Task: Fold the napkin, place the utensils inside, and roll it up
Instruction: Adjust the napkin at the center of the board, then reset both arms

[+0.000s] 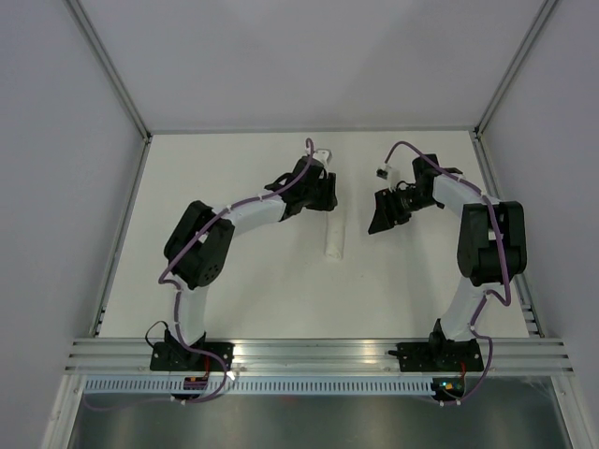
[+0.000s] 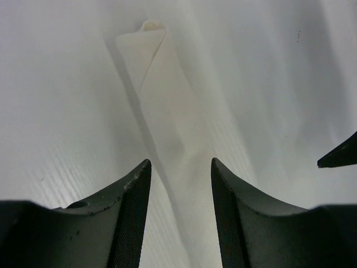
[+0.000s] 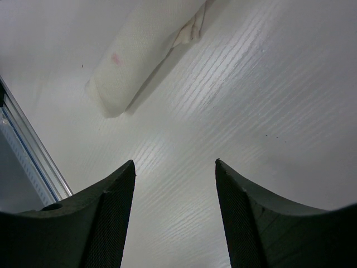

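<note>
Between the two arms on the table [image 1: 215, 168], the napkin [image 1: 333, 241] lies as a slim white roll, so the rolling step looks all but finished. No utensils show, and whether they sit inside cannot be told. The jaws of the left arm [image 1: 253, 213] stand apart astride the roll without clearly gripping it, and those of the right arm [image 1: 487, 248] stand apart over the table beside it. Next, both probably need to lift clear without loosening the roll.

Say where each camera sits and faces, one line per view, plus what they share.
Top external: above and behind the bases, looking down on the table; left arm and right arm show whole.
Left wrist: on the left arm, looking along the rolled napkin between its own fingers.
Right wrist: on the right arm, looking obliquely at table and napkin; own fingers below.
All three show the napkin.
</note>
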`<state>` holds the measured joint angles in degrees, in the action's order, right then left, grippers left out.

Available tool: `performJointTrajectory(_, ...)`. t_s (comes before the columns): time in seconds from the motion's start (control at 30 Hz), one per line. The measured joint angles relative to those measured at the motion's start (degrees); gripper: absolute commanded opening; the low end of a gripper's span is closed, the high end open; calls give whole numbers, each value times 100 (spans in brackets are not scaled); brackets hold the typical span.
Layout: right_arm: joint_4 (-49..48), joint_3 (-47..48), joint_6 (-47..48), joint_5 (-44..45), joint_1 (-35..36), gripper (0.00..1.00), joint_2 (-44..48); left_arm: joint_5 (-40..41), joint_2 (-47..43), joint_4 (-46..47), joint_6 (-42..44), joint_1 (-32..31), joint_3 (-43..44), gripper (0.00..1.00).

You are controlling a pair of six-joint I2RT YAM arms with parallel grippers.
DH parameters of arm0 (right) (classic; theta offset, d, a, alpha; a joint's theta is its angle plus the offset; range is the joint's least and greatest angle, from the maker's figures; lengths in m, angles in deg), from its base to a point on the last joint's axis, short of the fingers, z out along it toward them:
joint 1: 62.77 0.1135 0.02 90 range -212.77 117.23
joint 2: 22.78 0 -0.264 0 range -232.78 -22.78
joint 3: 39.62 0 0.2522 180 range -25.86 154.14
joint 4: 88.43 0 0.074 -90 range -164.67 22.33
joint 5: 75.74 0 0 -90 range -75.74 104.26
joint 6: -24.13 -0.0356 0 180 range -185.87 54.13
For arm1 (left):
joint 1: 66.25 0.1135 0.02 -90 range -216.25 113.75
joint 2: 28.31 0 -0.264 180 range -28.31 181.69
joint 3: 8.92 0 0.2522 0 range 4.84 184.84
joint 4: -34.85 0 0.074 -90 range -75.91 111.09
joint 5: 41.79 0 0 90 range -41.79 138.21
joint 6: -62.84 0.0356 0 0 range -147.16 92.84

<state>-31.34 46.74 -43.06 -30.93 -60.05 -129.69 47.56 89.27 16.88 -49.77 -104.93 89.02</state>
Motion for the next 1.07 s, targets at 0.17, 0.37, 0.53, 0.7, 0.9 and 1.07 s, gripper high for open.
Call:
performJointTrajectory(0.17, -22, 0, -50, 7, -157, 67, 127, 216, -970, 7, -114, 79, -769, 55)
performJointTrajectory(0.37, -116, -4, -190, 63, -575, 72, 973, 367, -2874, 4, -162, 293, -1757, 57)
performJointTrajectory(0.53, -310, -103, -326, 284, -1029, 79, 2151, 367, -4378, -138, -155, 483, -2618, 59)
performJointTrajectory(0.7, -470, -332, -461, 629, -1379, 83, 3244, 361, -5259, -487, -92, 514, -3254, 62)
performJointTrajectory(0.9, -575, -625, -531, 927, -1427, 85, 3718, 350, -5989, -719, -42, 658, -3604, 63)
performJointTrajectory(1.07, -601, -710, -573, 1010, -1574, 89, 3687, 306, -6026, -737, -37, 688, -3622, 63)
